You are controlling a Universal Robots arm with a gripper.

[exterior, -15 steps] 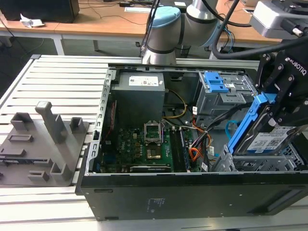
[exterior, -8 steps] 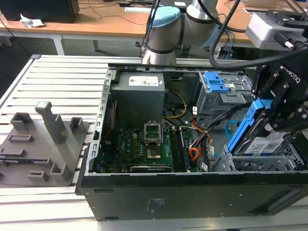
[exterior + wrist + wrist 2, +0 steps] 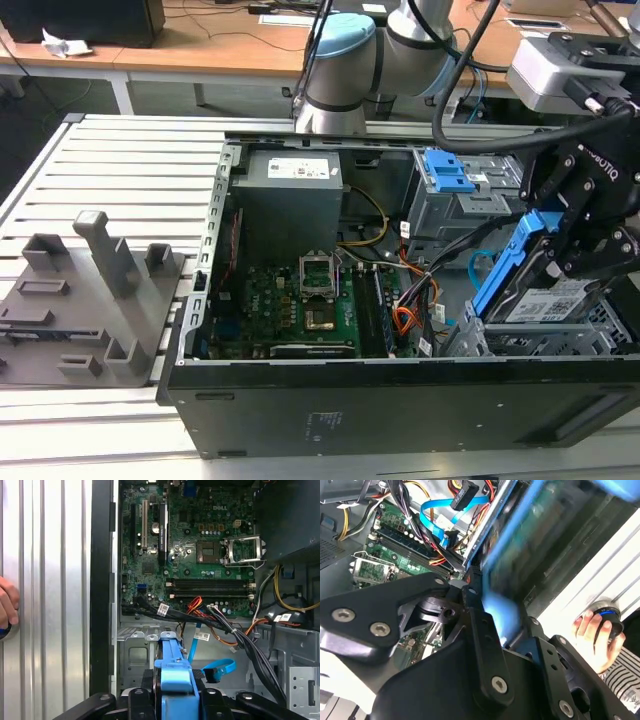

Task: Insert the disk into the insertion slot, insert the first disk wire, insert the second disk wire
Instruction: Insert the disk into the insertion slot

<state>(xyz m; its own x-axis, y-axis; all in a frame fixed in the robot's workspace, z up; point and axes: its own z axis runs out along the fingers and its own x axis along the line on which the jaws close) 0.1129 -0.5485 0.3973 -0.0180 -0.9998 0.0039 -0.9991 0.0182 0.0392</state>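
Jaws clamped on the disk's (image 3: 548,302) blue carrier, gripper (image 3: 556,243) holding it tilted, lower end seemingly just entering the insertion slot (image 3: 520,345), second disk wire (image 3: 480,268) looped loose beside, inside open computer case (image 3: 400,410).

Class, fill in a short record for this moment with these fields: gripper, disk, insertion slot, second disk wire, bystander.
gripper: shut on the blue carrier of the disk
disk: tilted, lower end at the insertion slot, not yet lying flat in it
insertion slot: low grey cage at the exterior view's right, inside the computer case
second disk wire: light-blue loop lying inside the case near the slot
bystander: a hand at the slatted table beside the case
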